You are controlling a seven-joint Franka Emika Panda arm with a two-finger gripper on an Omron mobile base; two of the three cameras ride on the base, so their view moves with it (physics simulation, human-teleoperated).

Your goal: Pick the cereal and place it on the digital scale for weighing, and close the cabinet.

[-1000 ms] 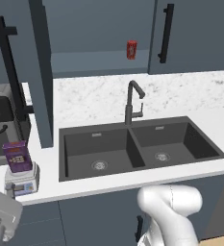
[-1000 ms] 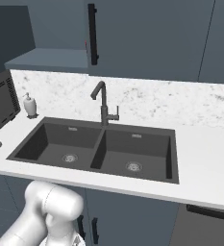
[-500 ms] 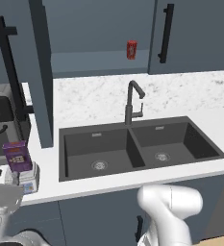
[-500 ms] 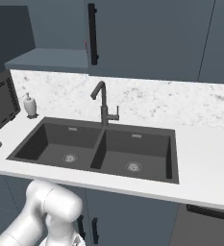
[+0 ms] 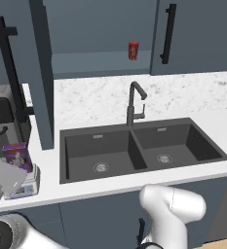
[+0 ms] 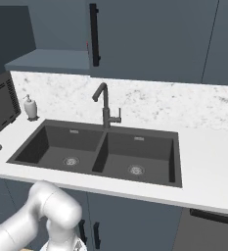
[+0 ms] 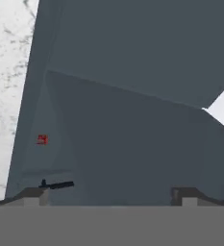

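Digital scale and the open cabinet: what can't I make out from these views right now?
- Digital scale, left base view: the robot's white arm covers its left part, and the cereal standing on it hides the plate.
- Red can in the cabinet: too small to read.
- Hand, hand view: fingertips apart, cut off by the bottom edge.
- Cabinet top: cut off by the frame.

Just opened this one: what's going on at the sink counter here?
The cereal, a purple box, already stands on the digital scale at the counter's left end, beside the double sink. The cabinet above is open, its door swung out, with a red can on the shelf inside. The gripper is open and empty, facing the cabinet's dark panels in the hand view. Closing the door is not yet done.
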